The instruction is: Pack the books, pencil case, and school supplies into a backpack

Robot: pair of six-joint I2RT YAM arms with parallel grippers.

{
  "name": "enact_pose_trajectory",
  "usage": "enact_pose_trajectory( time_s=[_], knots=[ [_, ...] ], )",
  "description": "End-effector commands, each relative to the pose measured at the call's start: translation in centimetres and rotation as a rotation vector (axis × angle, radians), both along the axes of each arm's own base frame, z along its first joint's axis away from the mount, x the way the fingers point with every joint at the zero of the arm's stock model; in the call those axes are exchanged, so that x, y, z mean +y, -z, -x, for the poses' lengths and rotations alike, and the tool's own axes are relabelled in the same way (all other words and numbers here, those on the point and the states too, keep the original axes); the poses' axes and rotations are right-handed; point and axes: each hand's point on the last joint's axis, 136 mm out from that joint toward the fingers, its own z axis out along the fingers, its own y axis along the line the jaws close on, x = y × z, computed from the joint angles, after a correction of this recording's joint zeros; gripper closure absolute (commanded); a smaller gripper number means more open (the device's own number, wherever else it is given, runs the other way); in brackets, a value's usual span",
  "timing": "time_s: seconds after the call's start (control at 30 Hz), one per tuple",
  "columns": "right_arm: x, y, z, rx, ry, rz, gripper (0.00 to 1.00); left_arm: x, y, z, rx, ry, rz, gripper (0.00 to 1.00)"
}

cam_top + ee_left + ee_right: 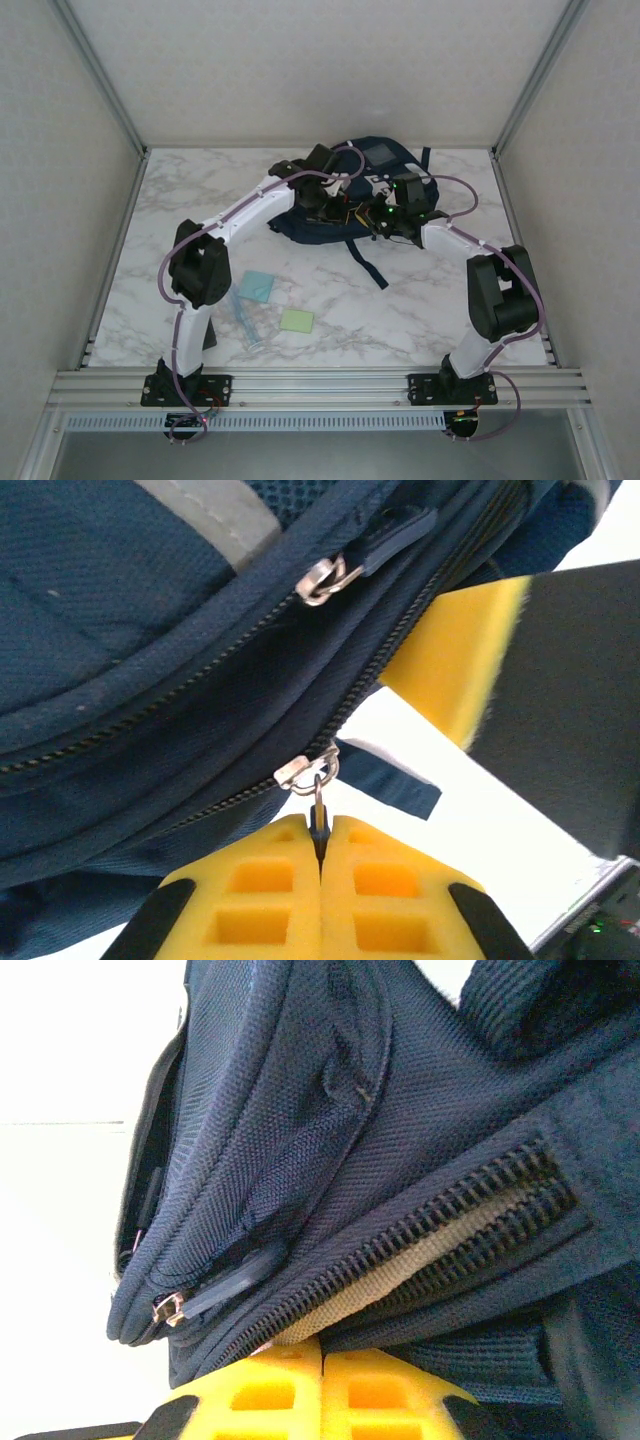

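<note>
Here left claw (321, 842) pinches backpack (150, 640) zipper pull (318, 802); right claw (322, 1358) closed.

A white marble-patterned bench (400, 320) is lying beneath the fingers (270, 900); pale walls (300, 60) and aluminium posts (100, 70) are standing beyond them, a slotted rail (320, 385) along the near edge.

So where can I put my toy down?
Bare table lies between the pale-green pad and the right arm, and in the far-left corner beside the backpack. It's crowded at the backpack, with the left gripper and right gripper, and around the light-blue pad.
</note>
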Motion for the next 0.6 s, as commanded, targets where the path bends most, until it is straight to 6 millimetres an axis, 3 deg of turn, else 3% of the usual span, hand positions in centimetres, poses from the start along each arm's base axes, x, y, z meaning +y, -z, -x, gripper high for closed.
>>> enact_pose_trajectory(
  time_s=[0.0, 0.17, 0.3, 0.37, 0.47, 0.57],
  knots=[
    [-1.8, -1.1, -1.2, -0.077, 0.059, 0.092, 1.00, 4.0, -0.1, 0.4, -0.017, -0.024, -0.100, 1.00],
    [-3.3, -0.9, -0.6, -0.079, 0.074, 0.140, 1.00, 11.7, 3.2, -2.8, -0.079, -0.138, -0.329, 1.00],
    [-3.8, -0.6, -0.6, -0.074, 0.076, 0.154, 1.00, 16.9, 4.0, -5.4, -0.147, -0.219, -0.468, 1.00],
    [-4.2, -0.5, -0.5, -0.075, 0.078, 0.175, 1.00, 18.4, 3.9, -6.4, -0.155, -0.261, -0.485, 1.00],
    [-4.6, -0.4, -0.7, -0.071, 0.080, 0.191, 1.00, 17.7, 2.9, -6.3, -0.145, -0.262, -0.421, 1.00],
    [-4.9, 0.0, -1.1, -0.068, 0.074, 0.210, 1.00, 14.0, 1.0, -4.0, -0.108, -0.195, -0.269, 1.00]
  ],
)
